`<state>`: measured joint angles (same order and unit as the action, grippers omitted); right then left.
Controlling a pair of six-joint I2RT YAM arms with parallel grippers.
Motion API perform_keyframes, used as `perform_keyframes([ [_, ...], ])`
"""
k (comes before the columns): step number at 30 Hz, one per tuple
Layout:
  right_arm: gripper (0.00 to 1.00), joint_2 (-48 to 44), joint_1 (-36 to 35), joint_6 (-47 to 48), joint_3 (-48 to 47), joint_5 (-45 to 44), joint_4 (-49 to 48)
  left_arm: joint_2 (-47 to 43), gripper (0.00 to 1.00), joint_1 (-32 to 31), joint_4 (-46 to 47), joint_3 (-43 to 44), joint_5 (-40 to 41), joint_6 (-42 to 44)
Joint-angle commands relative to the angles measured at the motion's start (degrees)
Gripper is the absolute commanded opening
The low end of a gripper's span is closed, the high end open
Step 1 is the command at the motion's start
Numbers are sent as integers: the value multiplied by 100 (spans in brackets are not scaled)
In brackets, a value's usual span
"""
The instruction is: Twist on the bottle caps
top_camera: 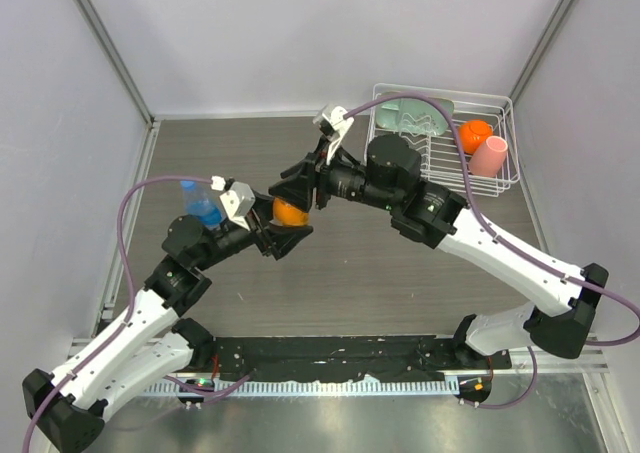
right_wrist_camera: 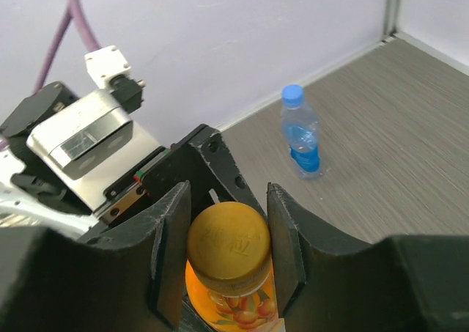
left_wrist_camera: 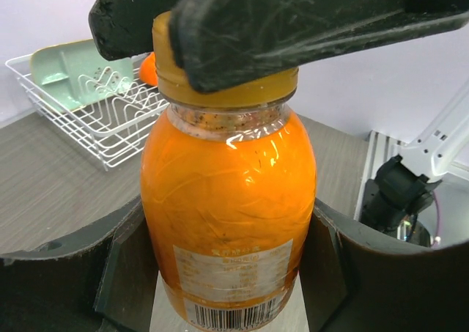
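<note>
The squat bottle of orange liquid [left_wrist_camera: 227,200] is held above the table, and my left gripper [left_wrist_camera: 227,281] is shut on its lower body. It also shows in the top view [top_camera: 289,213]. Its orange-amber cap [right_wrist_camera: 229,244] sits on the neck. My right gripper [right_wrist_camera: 229,253] comes from above and is shut on that cap, with a finger [right_wrist_camera: 172,255] on each side. From the left wrist, those black fingers [left_wrist_camera: 293,17] cover the top of the cap [left_wrist_camera: 220,90]. The taller clear bottle [right_wrist_camera: 302,138] stands alone on the table with its blue cap [right_wrist_camera: 292,93] on top. It is at the left in the top view [top_camera: 203,205].
A white wire rack [top_camera: 500,178] stands at the back right, holding a green plate [top_camera: 415,118], an orange ball [top_camera: 475,133] and a pink cup [top_camera: 489,157]. The rack [left_wrist_camera: 95,127] is behind the bottle in the left wrist view. Walls close in the table on three sides.
</note>
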<state>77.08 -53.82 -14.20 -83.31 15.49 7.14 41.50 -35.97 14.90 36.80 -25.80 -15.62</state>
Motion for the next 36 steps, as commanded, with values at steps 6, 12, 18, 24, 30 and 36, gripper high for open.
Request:
perform_keyframes([
  [6,1,580,-849,-619,-71,-3858,1229,-124,0,116,1042,38,840,709],
  [12,14,765,-1069,-734,-431,-4616,1361,-177,0,116,989,-6,875,718],
  [18,60,283,-929,-137,-1152,-3864,1352,-273,0,125,875,-146,814,542],
  [24,85,-342,-165,49,-1188,-2141,1413,-317,3,125,620,-147,481,156],
  [30,87,-650,557,373,-837,1443,1413,-291,6,134,541,-50,-1247,-125],
  [36,84,-545,566,313,-406,3187,738,-124,6,116,646,99,-3025,-547],
])
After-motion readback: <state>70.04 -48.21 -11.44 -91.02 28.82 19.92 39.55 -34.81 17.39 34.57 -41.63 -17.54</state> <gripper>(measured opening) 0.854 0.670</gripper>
